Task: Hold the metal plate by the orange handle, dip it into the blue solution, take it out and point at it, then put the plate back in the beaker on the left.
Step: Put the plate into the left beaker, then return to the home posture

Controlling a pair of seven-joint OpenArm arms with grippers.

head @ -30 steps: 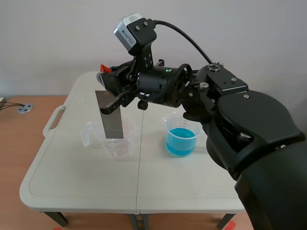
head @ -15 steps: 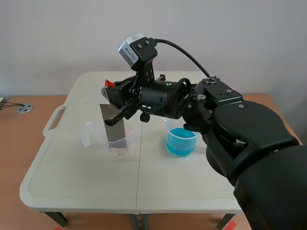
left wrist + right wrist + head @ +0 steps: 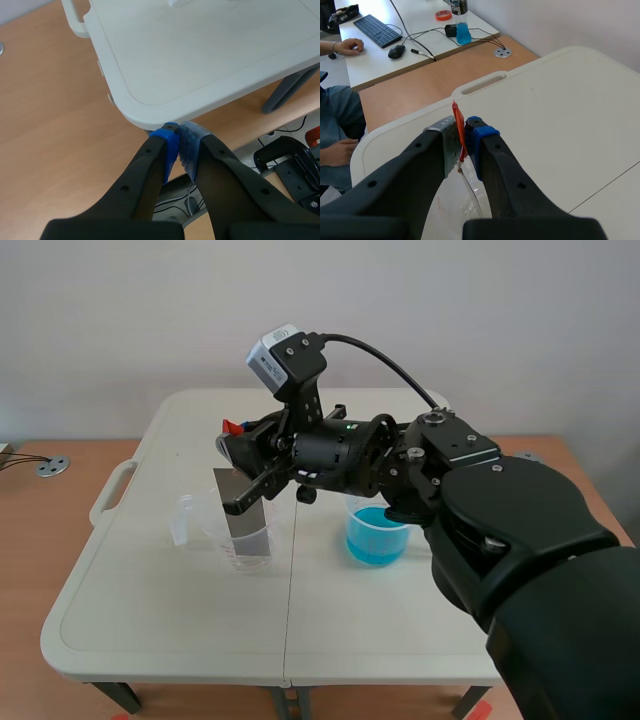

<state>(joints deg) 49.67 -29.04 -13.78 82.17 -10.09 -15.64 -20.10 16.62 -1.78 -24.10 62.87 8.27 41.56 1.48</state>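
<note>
My right pincer (image 3: 236, 443) reaches across from the counter's (image 3: 170, 625) right side and is clamped on the orange handle (image 3: 458, 124), with the metal plate (image 3: 246, 512) hanging straight down from it. The plate's lower part sits inside the clear beaker (image 3: 208, 528), which stands left of the counter's centre seam. The beaker of blue solution (image 3: 375, 537) stands apart on the other side of that seam. I judge this to be the last step, setting the plate back, and I cannot tell whether its bottom edge has met the beaker floor. To do it well, I would lower slowly and vertically, holding the plate clear of the rim so the light beaker does not tip or slide toward the left edge. I would part the fingers only once the plate is resting on the bottom, or it will drop and knock the wall. Then I would lift straight up and away from the handle. My left pincer (image 3: 179, 142) hangs off a rounded corner of the counter, above the floor, with its blue pads pressed together on nothing.
</note>
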